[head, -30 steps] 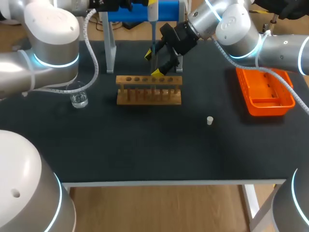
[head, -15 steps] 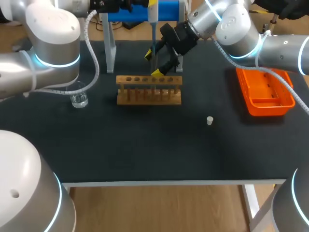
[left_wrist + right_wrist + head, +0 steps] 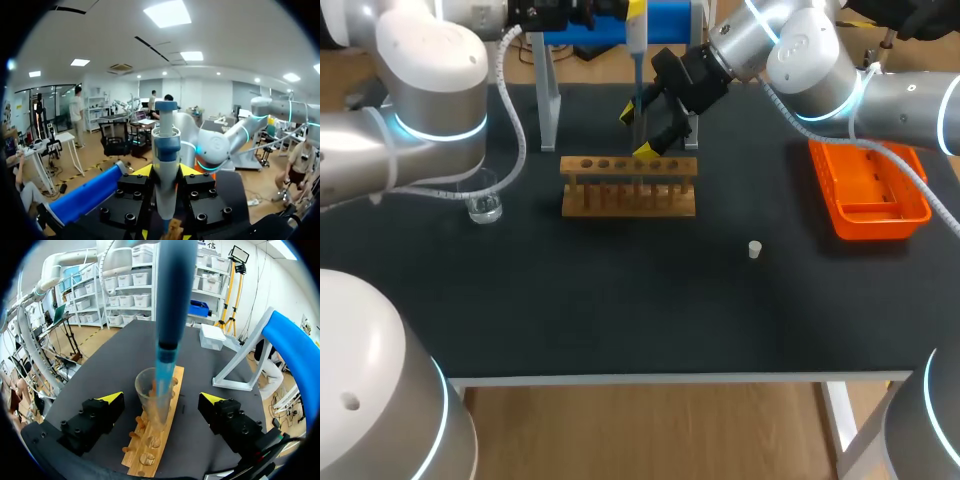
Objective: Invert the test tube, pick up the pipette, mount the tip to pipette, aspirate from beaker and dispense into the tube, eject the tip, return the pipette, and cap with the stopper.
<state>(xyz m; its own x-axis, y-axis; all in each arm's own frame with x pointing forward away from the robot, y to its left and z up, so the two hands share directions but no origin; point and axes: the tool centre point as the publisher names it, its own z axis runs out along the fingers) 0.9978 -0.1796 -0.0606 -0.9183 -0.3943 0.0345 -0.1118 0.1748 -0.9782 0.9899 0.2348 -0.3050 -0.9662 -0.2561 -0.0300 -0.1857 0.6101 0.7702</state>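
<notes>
My left gripper point(image 3: 166, 171) is clamped on the pipette point(image 3: 166, 145), its tip point(image 3: 164, 367) inside the test tube point(image 3: 148, 400) standing in the wooden rack point(image 3: 630, 190), and my right gripper point(image 3: 161, 402) stands open astride the tube without contact; dispensing calls for a vertical, centred pipette, tip off the glass.

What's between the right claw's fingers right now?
Right wrist view: the test tube, upright at the rack, pipette tip inside its mouth; right claw open around it.
</notes>
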